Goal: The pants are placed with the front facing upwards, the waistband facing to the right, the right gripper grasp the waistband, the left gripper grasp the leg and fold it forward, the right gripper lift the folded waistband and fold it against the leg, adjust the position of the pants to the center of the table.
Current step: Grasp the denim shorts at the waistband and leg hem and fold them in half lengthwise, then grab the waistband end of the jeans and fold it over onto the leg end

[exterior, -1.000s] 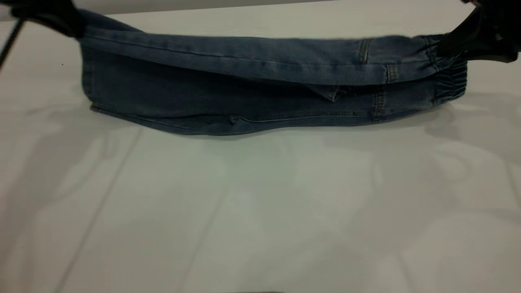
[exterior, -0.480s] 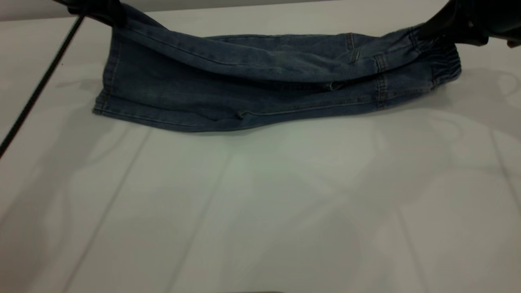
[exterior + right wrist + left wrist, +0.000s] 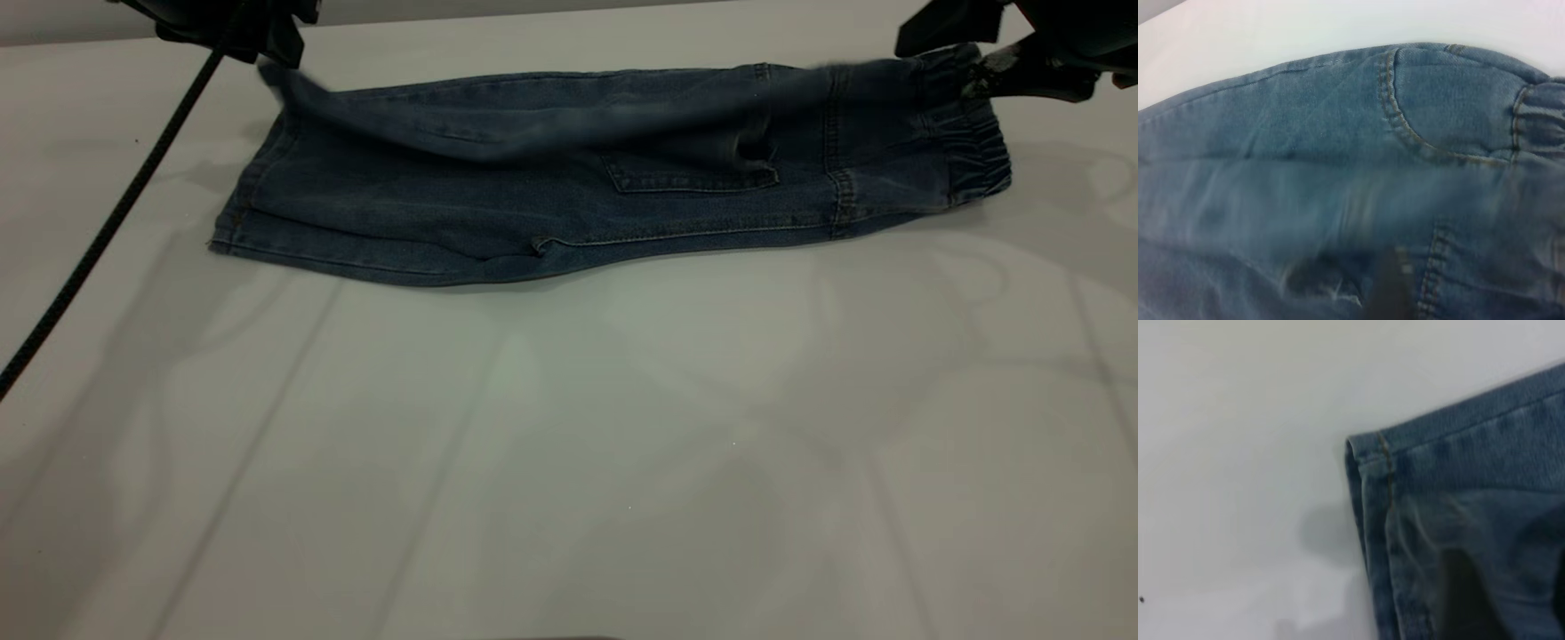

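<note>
Both grippers are seen at the far edge of the table [image 3: 569,462]. Pants [image 3: 613,191] are laid lengthwise at the far side, waistband [image 3: 978,147] to the right, back pocket [image 3: 693,173] exposed. Left gripper [image 3: 267,40] is held just above the leg end, fingers released. Right gripper [image 3: 973,53] is spread apart at the waistband, nothing grasped.

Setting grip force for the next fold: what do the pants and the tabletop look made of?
The short blue pants look like soft, faded denim: tan stitching, limp draping, gathered elastic waistband. The plain white table looks hard, smooth and matte, possibly laminate.
</note>
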`<state>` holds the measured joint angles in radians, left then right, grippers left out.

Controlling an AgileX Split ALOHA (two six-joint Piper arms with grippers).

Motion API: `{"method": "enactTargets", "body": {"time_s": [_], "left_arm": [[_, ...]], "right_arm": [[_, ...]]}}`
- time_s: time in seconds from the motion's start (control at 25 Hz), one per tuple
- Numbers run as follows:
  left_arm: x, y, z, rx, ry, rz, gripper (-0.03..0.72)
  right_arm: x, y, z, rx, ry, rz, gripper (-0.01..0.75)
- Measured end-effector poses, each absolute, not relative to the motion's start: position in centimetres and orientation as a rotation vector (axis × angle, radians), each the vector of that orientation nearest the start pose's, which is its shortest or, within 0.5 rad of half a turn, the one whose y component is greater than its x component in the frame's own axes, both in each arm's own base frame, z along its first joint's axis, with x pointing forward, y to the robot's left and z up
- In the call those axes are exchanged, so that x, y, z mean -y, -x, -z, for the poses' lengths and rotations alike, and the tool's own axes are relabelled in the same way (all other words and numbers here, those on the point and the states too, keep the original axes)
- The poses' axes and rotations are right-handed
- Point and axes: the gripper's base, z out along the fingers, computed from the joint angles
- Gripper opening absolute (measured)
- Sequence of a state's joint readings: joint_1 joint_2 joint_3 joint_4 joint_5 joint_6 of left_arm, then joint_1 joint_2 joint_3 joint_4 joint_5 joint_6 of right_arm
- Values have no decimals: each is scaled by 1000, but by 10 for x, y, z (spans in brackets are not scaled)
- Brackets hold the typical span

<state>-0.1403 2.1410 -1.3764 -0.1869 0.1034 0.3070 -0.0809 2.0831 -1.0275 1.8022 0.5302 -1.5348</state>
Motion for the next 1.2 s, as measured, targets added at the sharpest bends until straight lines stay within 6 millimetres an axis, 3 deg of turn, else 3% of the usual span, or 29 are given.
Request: {"method": "enactTargets", "body": {"time_s": [0.12, 0.28, 0.48, 0.68, 0.92, 1.2], "left_arm": [[66, -454, -136, -2323, -319, 28, 484], [66, -453, -134, -2349, -328, 33, 552], [68, -442, -127, -2517, -382, 73, 560], [71, -438, -135, -2651, -462, 114, 560], [73, -443, -148, -2669, -489, 130, 560], [74, -445, -153, -2672, -501, 135, 560]], "right_arm": [[-13, -388, -97, -2377, -216, -716, 666], [-14, -386, -96, -2401, -225, -725, 676], [-14, -375, -90, -2533, -228, -780, 651], [-14, -369, -83, -2634, -277, -797, 624], [-5, -376, -62, -2646, -387, -834, 620], [22, -394, -51, -2558, -563, -902, 609]]}}
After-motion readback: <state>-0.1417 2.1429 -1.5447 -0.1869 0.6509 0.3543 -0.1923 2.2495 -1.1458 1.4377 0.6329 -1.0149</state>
